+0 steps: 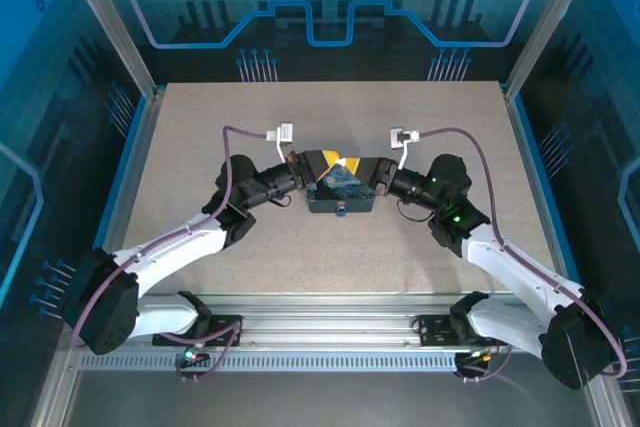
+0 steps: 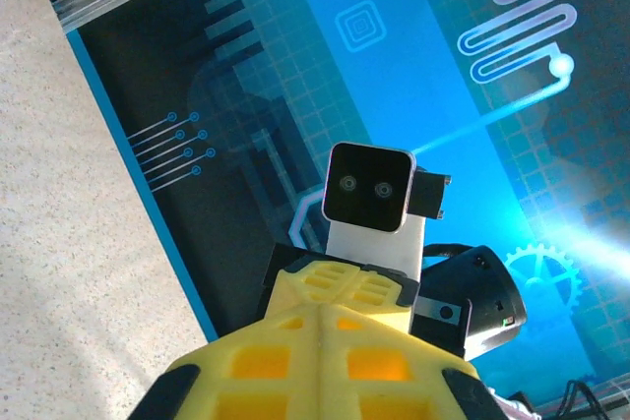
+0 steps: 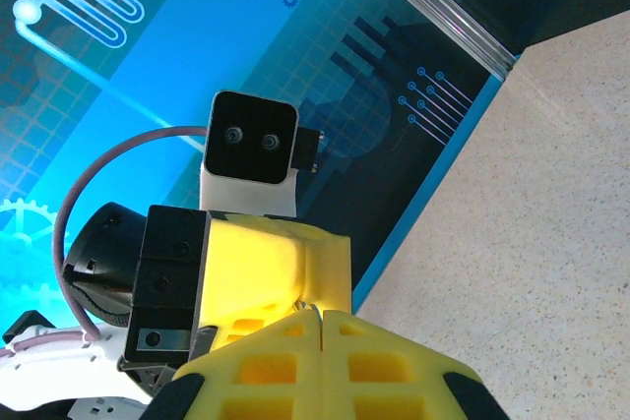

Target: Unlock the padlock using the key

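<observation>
**Both claws closed high above the painted box, mid-bench**

Overhead view: the dark blue box [image 1: 338, 189] stands near the middle of the bench [image 1: 200, 157], well clear of every edge. The left claw [image 1: 300, 169] meets the right claw [image 1: 377, 179] high above the box. A small grey piece on the box's near face, probably the padlock [image 1: 341, 211], faces the bench's near edge.

Wrist views: the left claw's yellow fingers [image 2: 266, 361] lie pressed together along a seam, and the right claw's fingers [image 3: 394, 366] do likewise. Whether anything thin is pinched between them cannot be told. Beyond the left claw's fingertips stands the right arm's camera [image 2: 368, 187].
</observation>
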Robot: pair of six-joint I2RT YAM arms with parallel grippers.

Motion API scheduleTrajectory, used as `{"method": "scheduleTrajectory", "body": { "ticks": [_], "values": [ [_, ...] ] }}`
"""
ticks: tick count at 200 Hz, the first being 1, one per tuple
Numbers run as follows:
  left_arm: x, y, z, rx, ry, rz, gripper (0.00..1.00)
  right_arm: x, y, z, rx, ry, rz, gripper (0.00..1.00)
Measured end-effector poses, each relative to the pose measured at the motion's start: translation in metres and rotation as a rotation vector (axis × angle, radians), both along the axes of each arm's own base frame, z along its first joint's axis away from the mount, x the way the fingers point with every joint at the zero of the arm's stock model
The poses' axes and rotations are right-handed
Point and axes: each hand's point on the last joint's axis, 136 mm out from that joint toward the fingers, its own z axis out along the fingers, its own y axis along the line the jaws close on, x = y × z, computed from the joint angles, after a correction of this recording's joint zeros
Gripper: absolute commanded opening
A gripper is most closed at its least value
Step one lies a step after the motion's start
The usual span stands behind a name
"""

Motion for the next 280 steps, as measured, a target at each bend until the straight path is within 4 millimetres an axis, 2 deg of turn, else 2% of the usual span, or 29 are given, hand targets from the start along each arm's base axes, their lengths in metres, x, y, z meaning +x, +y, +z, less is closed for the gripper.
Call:
{"method": "scheduleTrajectory", "body": {
  "ticks": [9, 30, 44, 64, 91, 121, 175, 202, 236, 247, 262, 280],
  "values": [
    [0.000, 0.000, 0.000, 0.001, 0.001, 0.000, 0.00, 0.000, 0.000, 0.000, 0.000, 0.000, 0.000, 0.00],
    [0.000, -0.001, -0.003, 0.009, 0.007, -0.003, 0.00, 0.000, -0.001, -0.002, -0.008, 0.004, -0.001, 0.29],
    [0.000, -0.001, -0.007, 0.026, 0.019, -0.002, 0.00, 0.001, -0.005, -0.006, -0.025, 0.016, -0.013, 0.40],
    [0.000, -0.002, -0.011, 0.064, 0.031, -0.005, 0.00, 0.005, -0.016, -0.010, -0.041, 0.034, -0.044, 0.42],
    [-0.003, -0.006, -0.009, 0.099, 0.027, -0.036, 0.00, 0.006, -0.027, -0.010, -0.052, 0.032, -0.046, 0.49],
    [-0.007, -0.009, -0.005, 0.111, 0.020, -0.071, 0.00, 0.000, -0.021, -0.011, -0.066, 0.045, 0.025, 0.49],
    [-0.011, -0.011, -0.006, 0.115, 0.023, -0.094, 0.00, -0.009, -0.013, -0.004, -0.068, 0.017, 0.106, 0.40],
    [-0.011, -0.012, -0.007, 0.117, 0.026, -0.101, 0.00, -0.011, -0.009, -0.007, -0.073, 0.021, 0.129, 0.36],
    [-0.010, -0.013, -0.011, 0.121, 0.033, -0.101, 0.00, -0.013, -0.005, -0.011, -0.081, 0.028, 0.151, 0.29],
    [-0.010, -0.013, -0.011, 0.121, 0.033, -0.101, 0.00, -0.013, -0.004, -0.012, -0.083, 0.029, 0.154, 0.23],
    [-0.010, -0.013, -0.011, 0.121, 0.032, -0.101, 0.00, -0.013, -0.004, -0.013, -0.087, 0.025, 0.156, 0.21],
    [-0.010, -0.013, -0.011, 0.121, 0.033, -0.101, 0.00, -0.014, -0.004, -0.012, -0.087, 0.024, 0.159, 0.13]
  ]
}}
